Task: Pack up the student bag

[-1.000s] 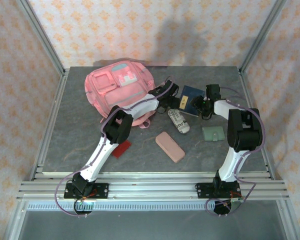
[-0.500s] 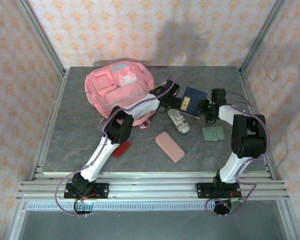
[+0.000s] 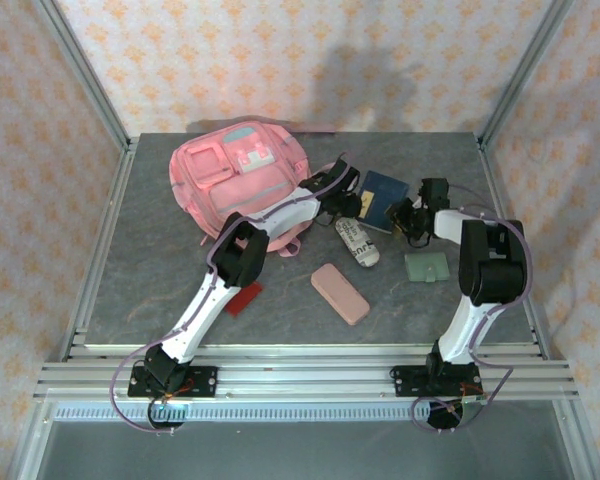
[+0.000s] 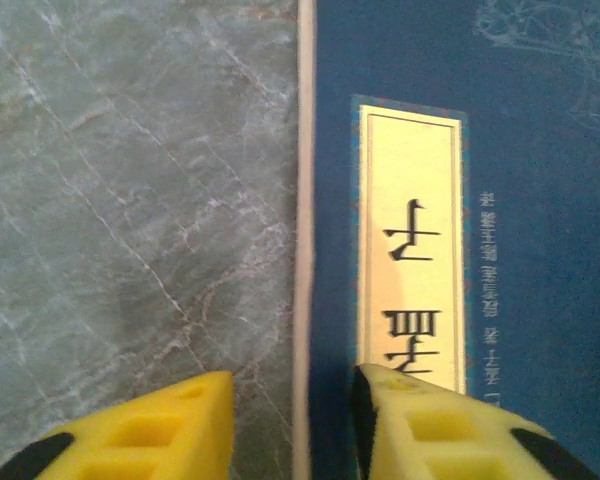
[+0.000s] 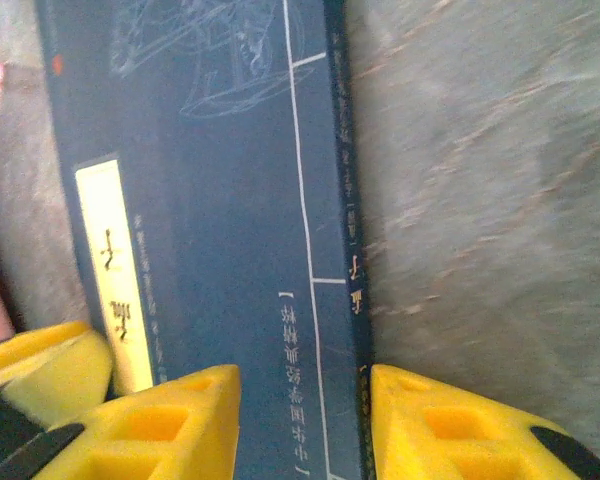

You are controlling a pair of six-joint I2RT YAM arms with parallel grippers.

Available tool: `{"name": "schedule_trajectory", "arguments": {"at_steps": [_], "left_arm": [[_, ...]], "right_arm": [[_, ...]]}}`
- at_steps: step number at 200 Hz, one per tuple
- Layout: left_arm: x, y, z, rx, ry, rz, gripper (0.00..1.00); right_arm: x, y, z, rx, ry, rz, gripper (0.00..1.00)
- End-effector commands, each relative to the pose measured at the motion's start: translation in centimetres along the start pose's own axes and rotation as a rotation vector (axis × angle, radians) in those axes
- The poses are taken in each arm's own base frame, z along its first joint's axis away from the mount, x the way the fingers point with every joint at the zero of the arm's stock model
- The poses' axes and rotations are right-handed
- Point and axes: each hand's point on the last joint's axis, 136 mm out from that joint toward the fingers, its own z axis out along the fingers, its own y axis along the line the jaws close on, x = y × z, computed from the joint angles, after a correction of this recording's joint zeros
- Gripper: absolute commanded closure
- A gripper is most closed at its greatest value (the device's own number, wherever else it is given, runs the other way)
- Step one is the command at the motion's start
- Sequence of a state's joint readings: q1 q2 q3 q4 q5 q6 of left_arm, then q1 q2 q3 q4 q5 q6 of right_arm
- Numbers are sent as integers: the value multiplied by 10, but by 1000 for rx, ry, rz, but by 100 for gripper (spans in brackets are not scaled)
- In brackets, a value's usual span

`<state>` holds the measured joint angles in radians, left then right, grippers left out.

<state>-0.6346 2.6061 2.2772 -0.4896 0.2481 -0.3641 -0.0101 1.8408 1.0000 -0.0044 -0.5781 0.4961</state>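
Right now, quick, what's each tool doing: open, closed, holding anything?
Left tool: open, straddling the blue book at its page edge, nothing held.
Right tool: open, straddling the blue book's spine edge, nothing held.

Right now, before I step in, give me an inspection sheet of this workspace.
Surface: grey marbled table.
Job's things: pink student bag lies at the back left, zips' state unclear.
Clutter: blue book, white patterned pouch, pink pencil case, green wallet, red flat item near the front.
Grippers: left gripper and right gripper open, straddling opposite edges of the book.
Cables: purple cables run along both arms.
Surroundings: patterned walls, aluminium frame.
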Motion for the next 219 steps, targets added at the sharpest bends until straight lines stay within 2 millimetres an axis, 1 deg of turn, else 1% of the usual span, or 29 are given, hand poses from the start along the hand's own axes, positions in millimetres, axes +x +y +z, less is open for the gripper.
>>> {"name": "schedule_trajectory", "arguments": {"at_steps": [1, 13, 24, 61, 88, 98, 114, 142, 151, 162, 172, 188, 195, 205, 212, 219], "left_arm": [[27, -6, 19, 40, 80, 14, 74], [29, -6, 20, 46, 90, 19, 79], [32, -6, 20, 48, 98, 23, 85], [35, -6, 19, 51, 109, 35, 89], [35, -7, 18, 55, 108, 35, 90], [35, -7, 19, 56, 110, 33, 90], [36, -7, 18, 58, 112, 34, 90], [33, -9, 14, 67, 106, 34, 91], [33, -11, 13, 72, 102, 35, 91], [33, -11, 12, 76, 100, 32, 91], [33, -11, 12, 77, 101, 32, 91], [33, -11, 12, 77, 103, 32, 92], [34, -11, 12, 76, 104, 32, 92], [33, -12, 11, 78, 102, 31, 92], [33, -12, 12, 78, 103, 31, 92], [34, -11, 12, 76, 105, 31, 92]], "right_arm": [[7, 38, -2, -180, 23, -72, 63], [7, 48, -6, -229, 16, -83, 64], [6, 56, -11, -271, 5, -85, 64], [5, 74, -21, -380, -21, -72, 61], [6, 87, -33, -489, -48, -39, 55], [7, 91, -36, -523, -52, -27, 54], [5, 85, -27, -470, -47, -16, 55], [9, 73, -11, -398, -26, -15, 61], [12, 73, -8, -405, -15, -15, 65], [14, 78, -8, -440, -4, -17, 66], [17, 83, -9, -469, -3, -18, 65], [19, 94, -16, -530, -3, -26, 60], [19, 97, -16, -538, 0, -26, 56], [18, 96, -15, -526, -4, -23, 53], [17, 97, -15, -531, -3, -26, 52], [18, 102, -18, -562, 0, -30, 54]]}}
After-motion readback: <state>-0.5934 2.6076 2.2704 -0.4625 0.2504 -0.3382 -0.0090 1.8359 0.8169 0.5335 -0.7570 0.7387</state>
